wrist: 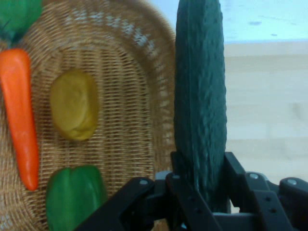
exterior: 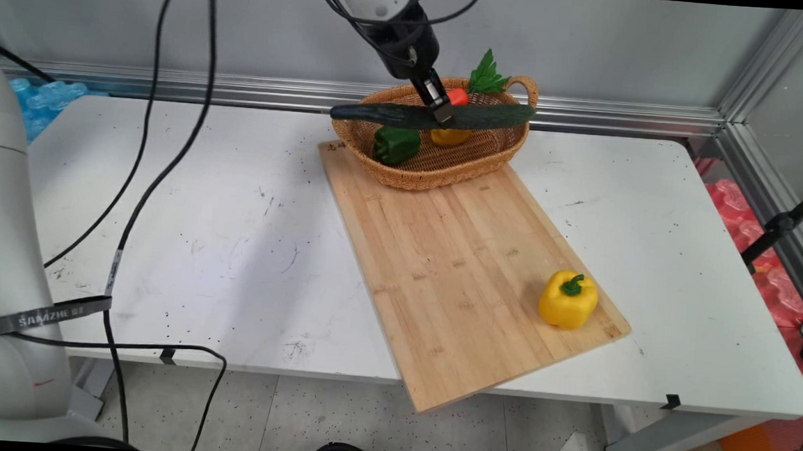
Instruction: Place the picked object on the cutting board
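The table [exterior: 163, 239] carried a bamboo cutting board [exterior: 454, 270] laid at an angle, its near corner overhanging the front edge. At the board's far end sat a wicker basket [exterior: 439, 175], positioned so that items could pass between basket and board without crossing bare table.

Inside the basket, from left: a green bell pepper [exterior: 396, 145], then a yellow item [exterior: 449, 138], probably a potato or lemon, though the views did not settle which. A carrot [exterior: 458, 96] with green leaves lay along the far rim.

Above the basket, the gripper [exterior: 442, 113] held a cucumber [exterior: 429, 115] level and lengthwise, clear of the rim, so both ends overhung the basket's sides. The jaws were clamped on the cucumber near its middle; the hand view showed the fingers [wrist: 185, 192] pressed against each flank of the dark, bumpy skin [wrist: 199, 96]. A mid-length grip of this kind kept the long body balanced rather than drooping.

Further right, a yellow bell pepper [exterior: 568, 300] stood upright near the board's near right corner, well apart from the basket
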### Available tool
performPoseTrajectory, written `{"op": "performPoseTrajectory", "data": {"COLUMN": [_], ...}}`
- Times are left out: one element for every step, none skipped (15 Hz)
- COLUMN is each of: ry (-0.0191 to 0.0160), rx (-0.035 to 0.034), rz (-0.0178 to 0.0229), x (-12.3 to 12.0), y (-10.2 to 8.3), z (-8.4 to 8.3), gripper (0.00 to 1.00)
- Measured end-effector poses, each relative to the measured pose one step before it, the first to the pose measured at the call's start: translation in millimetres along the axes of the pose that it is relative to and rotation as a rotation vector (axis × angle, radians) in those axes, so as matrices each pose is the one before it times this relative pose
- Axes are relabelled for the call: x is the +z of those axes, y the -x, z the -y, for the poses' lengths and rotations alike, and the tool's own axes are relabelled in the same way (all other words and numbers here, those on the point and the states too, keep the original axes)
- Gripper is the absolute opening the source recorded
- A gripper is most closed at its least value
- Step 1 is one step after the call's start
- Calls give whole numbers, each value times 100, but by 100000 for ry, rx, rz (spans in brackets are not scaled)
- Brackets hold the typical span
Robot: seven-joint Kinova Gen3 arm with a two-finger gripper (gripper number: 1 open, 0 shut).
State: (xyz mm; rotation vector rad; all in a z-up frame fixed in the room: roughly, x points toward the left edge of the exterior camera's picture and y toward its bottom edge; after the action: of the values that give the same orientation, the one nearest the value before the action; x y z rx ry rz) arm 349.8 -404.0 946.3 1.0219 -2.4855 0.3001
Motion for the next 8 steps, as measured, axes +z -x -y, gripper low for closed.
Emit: {"op": "performPoseTrajectory", "data": {"ry": [1181, 1170, 1042, 946, 835, 709, 551, 804], "rx": [2317, 2165, 1726, 1641, 1480, 1428, 1197, 1784], "rz": [-471, -430, -363, -339, -329, -291, -191, -280], "x": [-681, -613, -463, -416, -375, -344, -238, -305], "y": [126, 126, 96, 78, 84, 105, 70, 93], "z": [-392, -396, -362, -340, -317, -284, -233, -338], "gripper": [0, 0, 0, 0, 0, 0, 0, 0]}}
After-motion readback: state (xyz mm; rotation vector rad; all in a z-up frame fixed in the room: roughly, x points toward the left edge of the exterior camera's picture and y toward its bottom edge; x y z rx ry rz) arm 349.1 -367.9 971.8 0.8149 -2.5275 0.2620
